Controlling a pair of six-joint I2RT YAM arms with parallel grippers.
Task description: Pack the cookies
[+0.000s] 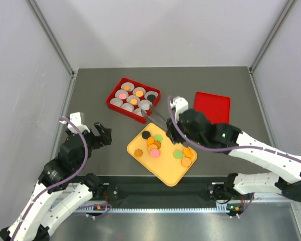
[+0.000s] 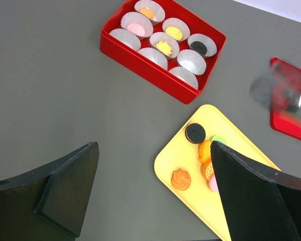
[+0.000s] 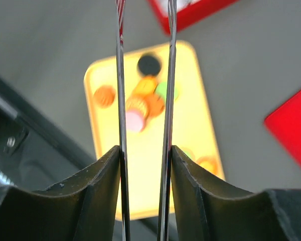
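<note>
Several cookies in orange, pink, green and black lie on a yellow tray. A red box of white paper cups holds a few cookies. My right gripper is part open around metal tongs whose tips reach the box's near corner. In the right wrist view the tong blades run up between my fingers, over the tray and cookies; their tips are out of frame. My left gripper is open and empty, left of the tray.
A red lid lies flat to the right of the box, also seen in the left wrist view. The red box sits behind the tray. Grey walls enclose the table on three sides.
</note>
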